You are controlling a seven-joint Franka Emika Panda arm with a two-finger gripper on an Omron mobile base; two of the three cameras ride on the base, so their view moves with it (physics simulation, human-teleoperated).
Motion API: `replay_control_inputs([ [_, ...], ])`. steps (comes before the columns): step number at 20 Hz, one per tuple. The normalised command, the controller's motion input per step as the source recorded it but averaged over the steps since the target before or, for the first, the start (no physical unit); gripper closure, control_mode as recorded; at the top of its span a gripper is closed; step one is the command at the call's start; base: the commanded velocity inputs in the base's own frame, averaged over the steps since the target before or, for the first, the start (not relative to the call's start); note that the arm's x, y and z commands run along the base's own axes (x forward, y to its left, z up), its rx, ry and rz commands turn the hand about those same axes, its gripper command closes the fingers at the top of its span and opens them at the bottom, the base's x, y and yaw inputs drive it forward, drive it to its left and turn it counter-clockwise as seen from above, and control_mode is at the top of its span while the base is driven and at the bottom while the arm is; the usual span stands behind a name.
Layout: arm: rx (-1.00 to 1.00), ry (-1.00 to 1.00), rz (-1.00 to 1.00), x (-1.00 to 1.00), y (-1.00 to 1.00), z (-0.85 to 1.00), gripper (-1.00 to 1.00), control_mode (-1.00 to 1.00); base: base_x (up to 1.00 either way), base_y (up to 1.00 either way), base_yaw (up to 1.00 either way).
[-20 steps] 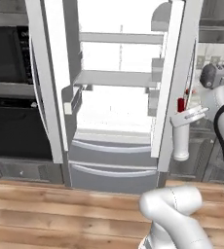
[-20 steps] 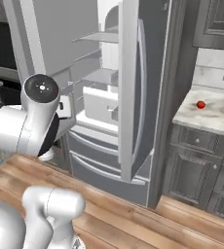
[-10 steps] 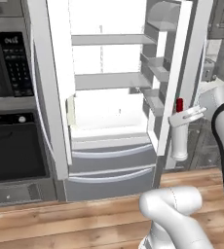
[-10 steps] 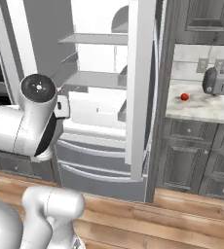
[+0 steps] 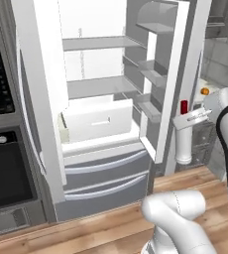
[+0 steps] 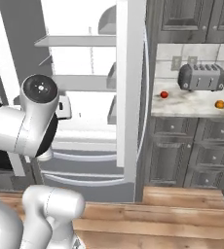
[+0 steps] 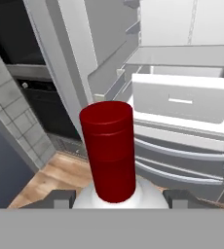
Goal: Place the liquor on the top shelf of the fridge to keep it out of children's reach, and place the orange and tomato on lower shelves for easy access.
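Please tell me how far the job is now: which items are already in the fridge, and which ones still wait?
Nothing lies in the fridge yet, though its doors stand open. The liquor, a white bottle with a red cap, sits in the gripper, facing the open cavity; the top shelf is bare. The tomato and the orange still wait on the counter near the toaster.

Hidden and cut-off parts around the open fridge

In the hand view the liquor bottle (image 7: 107, 158) shows its red cap and white shoulder; its body is cut off below. The fingers (image 7: 60, 198) show as grey stubs, contact unclear. In the left base view the gripper hides only the middle of the bottle, and the orange (image 5: 204, 91) is half hidden
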Motion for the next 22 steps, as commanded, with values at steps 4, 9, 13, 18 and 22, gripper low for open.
replay_control_inputs([
  [4, 0.00, 0.00, 0.00, 0.00, 0.00, 0.00, 1.00, 1.00, 0.54, 0.09, -0.02],
  [9, 0.00, 0.00, 0.00, 0.00, 0.00, 0.00, 1.00, 1.00, 0.61, 0.00, 0.00],
  [13, 0.00, 0.00, 0.00, 0.00, 0.00, 0.00, 1.00, 1.00, 0.57, 0.21, 0.00],
  [18, 0.00, 0.00, 0.00, 0.00, 0.00, 0.00, 1.00, 1.00, 0.58, 0.32, 0.00],
  [22, 0.00, 0.00, 0.00, 0.00, 0.00, 0.00, 1.00, 1.00, 0.61, 0.29, 0.00],
])
